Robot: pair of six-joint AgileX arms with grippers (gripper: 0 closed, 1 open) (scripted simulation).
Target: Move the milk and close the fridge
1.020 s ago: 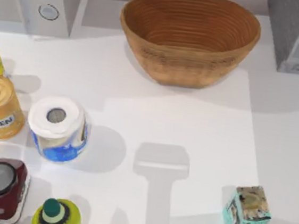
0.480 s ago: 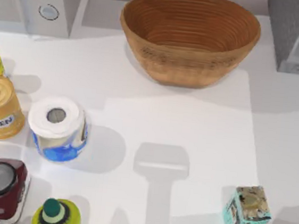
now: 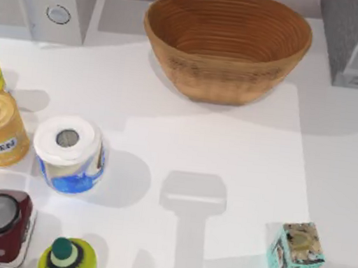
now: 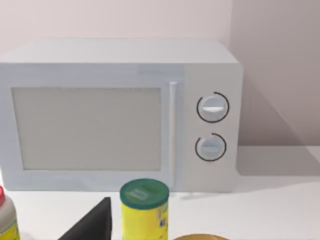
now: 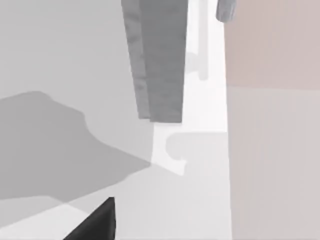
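The grey boxy fridge (image 3: 344, 36), with its speckled dark side and pale door panel, stood at the upper right corner of the top view, right of the brown woven basket (image 3: 227, 43). In the right wrist view its speckled grey slab (image 5: 160, 60) ran lengthwise in the upper middle of the frame, ahead of a dark wedge (image 5: 95, 222) at the lower edge, probably part of the right gripper. So the right arm seemed the nearer one for closing it. The left wrist view faced the light grey microwave (image 4: 120, 115). I could not tell whether either gripper was open or closed. The teal patterned carton (image 3: 294, 255) at lower right was most likely the milk.
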